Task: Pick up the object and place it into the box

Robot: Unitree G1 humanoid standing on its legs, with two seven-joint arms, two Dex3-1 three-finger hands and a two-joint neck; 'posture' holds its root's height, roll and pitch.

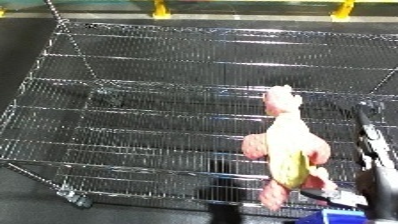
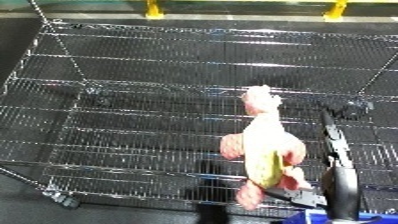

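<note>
A pink plush toy (image 1: 286,150) with a yellow belly lies on the near right part of the wire mesh bin (image 1: 133,115), its feet level with the bin's front rim. My right hand (image 2: 340,182) comes in from the lower right corner. One long black finger (image 1: 366,131) stands straight up, a little to the right of the toy and apart from it. Another black finger (image 2: 295,196) lies under the toy's feet and touches them. The left hand does not show.
The bin's inside holds nothing else; its mesh floor and sloped walls fill most of the view. Dark floor lies to the left, and yellow posts (image 1: 161,9) stand behind. A blue thing (image 1: 342,218) shows at the lower right edge, and a dark shape (image 1: 226,214) at the bottom middle.
</note>
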